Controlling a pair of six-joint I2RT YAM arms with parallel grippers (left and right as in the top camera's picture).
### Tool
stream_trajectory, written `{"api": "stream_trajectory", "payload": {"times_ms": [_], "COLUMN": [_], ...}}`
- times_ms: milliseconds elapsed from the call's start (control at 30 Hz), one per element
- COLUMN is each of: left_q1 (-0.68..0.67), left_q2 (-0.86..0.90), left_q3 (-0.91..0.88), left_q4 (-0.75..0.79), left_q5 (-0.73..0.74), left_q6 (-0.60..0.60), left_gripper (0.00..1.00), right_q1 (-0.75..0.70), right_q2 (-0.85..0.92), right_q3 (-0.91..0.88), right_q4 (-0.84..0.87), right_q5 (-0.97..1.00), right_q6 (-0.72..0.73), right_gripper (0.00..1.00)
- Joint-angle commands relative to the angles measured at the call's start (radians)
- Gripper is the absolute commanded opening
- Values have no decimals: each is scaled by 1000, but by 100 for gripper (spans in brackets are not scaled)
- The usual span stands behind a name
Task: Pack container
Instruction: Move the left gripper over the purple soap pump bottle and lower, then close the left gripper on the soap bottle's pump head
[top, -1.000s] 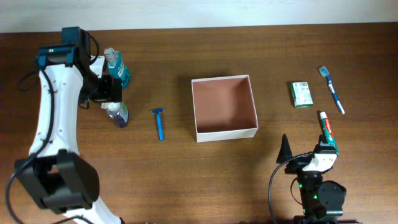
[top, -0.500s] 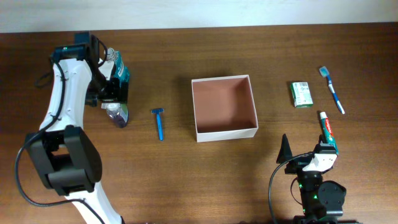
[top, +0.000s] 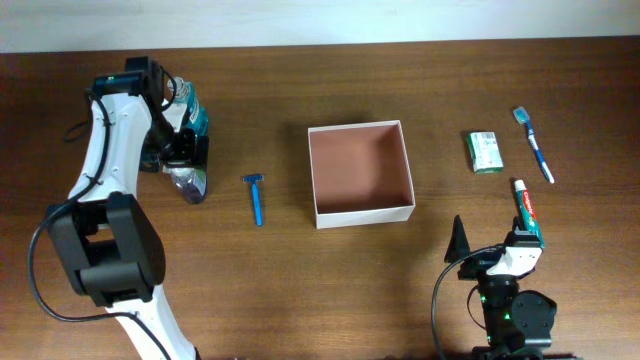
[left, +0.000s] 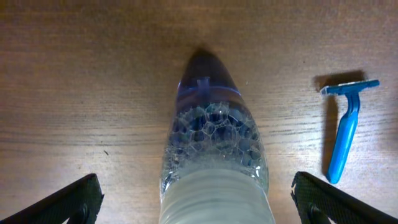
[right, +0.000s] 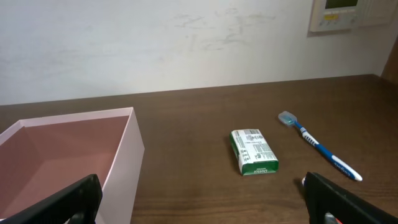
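The container (top: 360, 165) sits mid-desk, open side up. Toward the left edge, the left gripper (left: 199, 199) spreads fully wide astride a standing clear bottle (left: 211, 137), seemingly not touching it. By the near edge, the right gripper (right: 208, 202) gapes wide, holding nothing.

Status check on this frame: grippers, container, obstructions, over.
Left gripper open, straddling the standing clear bottle, not gripping. Right gripper open, empty. Container empty. Razor lies between bottle and container.
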Motion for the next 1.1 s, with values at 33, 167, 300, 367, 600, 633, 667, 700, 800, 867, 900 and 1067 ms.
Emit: {"api": "stream_trajectory", "payload": {"times_ms": [33,167,300,367,600,633,667,700,800,867,900,1067], "left_q1": [3,3,3,3,3,3,3,3,3,3,3,3], "left_q2": [32,32,32,32,32,32,32,32,31,31,31,31], "left_q3": [8,8,8,8,8,8,8,8,8,8,9,34], "left_q4": [18,18,18,16,15,15,15,15,15,15,15,-1], "left_q5": [16,26,60,60,60,60,60,60,60,60,60,60], "left_q6": [19,0,0,0,0,0,0,0,1,1,1,1], "left_gripper": [99,99,99,89,72,69,65,63,62,62,62,68], "right_q1": [0,0,0,0,0,0,0,0,0,0,0,0], "right_q2": [-9,-9,-9,-9,-9,-9,-9,-9,-9,-9,-9,-9], "right_q3": [-9,-9,-9,-9,-9,-9,-9,-9,-9,-9,-9,-9], "right_q4": [0,0,0,0,0,0,0,0,0,0,0,0], "right_q5": [12,12,12,12,12,12,12,12,12,12,12,12], "right_q6": [11,11,11,11,11,11,11,11,11,11,11,11], "right_gripper": [98,98,98,98,98,98,98,98,98,98,98,98]}}
